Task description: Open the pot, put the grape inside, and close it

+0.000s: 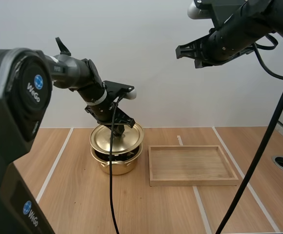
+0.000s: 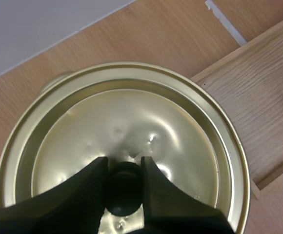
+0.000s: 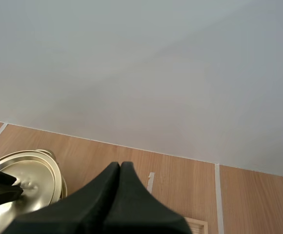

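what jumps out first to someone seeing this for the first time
The shiny gold pot lid draws the eye first, with the left claw pinching its black knob. To the right of the pot lies a wooden tray. The right claw hangs high above the table, shut.

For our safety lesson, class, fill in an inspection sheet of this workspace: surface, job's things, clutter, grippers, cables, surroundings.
surface: wooden table with pale tape lines
job's things: gold pot, lid over it; wooden tray beside the pot
clutter: nothing seen
grippers: left gripper shut on the lid's knob; right gripper shut, held high, holding nothing
cables: nothing seen beyond the rig's own
surroundings: plain wall behind the table
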Robot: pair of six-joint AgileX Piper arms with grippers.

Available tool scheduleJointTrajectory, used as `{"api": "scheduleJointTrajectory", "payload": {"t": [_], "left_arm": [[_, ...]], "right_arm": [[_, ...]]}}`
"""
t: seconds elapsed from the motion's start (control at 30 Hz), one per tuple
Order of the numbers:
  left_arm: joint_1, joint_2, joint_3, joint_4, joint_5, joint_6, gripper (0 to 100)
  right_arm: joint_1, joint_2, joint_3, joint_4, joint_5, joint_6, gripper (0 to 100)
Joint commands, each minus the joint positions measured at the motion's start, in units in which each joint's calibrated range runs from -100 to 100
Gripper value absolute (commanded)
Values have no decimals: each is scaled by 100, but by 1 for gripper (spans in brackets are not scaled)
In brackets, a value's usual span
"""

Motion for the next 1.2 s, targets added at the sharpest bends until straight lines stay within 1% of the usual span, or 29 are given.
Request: {"api": "scheduleJointTrajectory", "payload": {"t": [0.0, 0.37, 0.67, 1.17], "left_arm": [[-19, 180, -71, 45, 88, -76, 0], [-19, 492, -71, 45, 53, -159, 0], [-19, 495, -71, 257, 69, -288, 0], [-19, 495, -71, 272, 90, -310, 0]], "right_arm": [[-16, -82, -12, 15, -28, 10, 0], [-16, -82, -12, 15, -28, 10, 0], [-16, -82, -12, 15, -28, 10, 0], [-16, -82, -12, 12, 22, 0, 0]]}}
